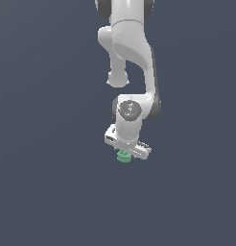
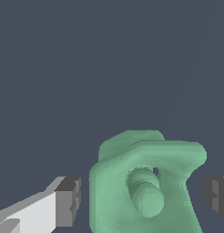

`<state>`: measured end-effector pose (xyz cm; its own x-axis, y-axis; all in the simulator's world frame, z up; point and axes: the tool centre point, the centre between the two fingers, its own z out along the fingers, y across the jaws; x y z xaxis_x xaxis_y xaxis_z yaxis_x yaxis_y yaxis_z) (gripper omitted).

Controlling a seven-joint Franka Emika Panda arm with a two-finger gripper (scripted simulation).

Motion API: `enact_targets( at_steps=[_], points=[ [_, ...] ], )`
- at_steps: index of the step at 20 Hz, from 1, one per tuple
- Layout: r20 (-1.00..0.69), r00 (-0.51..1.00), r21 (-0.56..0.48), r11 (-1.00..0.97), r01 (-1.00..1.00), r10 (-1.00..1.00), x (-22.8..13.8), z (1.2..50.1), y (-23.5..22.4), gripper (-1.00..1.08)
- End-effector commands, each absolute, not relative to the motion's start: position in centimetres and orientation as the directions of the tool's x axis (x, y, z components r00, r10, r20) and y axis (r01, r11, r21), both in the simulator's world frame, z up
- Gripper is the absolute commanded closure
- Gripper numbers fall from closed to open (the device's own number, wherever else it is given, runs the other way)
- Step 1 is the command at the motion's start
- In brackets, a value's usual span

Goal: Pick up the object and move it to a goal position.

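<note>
The object [image 2: 145,182] is a small mint-green chunky piece with a rounded peg in its middle. In the wrist view it lies between my two dark finger pads [image 2: 68,202], with a narrow gap on each side. My gripper [image 2: 143,200] is open and straddles it without touching. In the exterior view the white hand [image 1: 127,144] is right over the object [image 1: 123,156], which peeks out under it on the dark floor. The fingertips are hidden there by the hand.
A plain dark grey-blue floor [image 1: 53,192] lies all around. The white arm [image 1: 132,48] comes down from the top of the exterior view.
</note>
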<state>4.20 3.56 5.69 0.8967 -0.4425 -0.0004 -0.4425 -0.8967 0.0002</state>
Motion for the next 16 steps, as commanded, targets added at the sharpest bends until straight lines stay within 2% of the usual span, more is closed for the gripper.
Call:
enact_targets(
  at_steps=[1,6,7,16],
  points=[
    [0.0,0.896,0.0,-0.896,-0.443,-0.443,4.18,4.57,3.57,-0.92],
    [0.0,0.896,0.0,-0.896,-0.444,-0.444,4.32,4.06,3.56,-0.92],
    [0.0,0.896,0.0,-0.896,-0.444,-0.444,4.32,4.06,3.56,1.08],
    [0.0,0.896,0.0,-0.896,-0.444,-0.444,4.32,4.06,3.56,1.08]
  ],
)
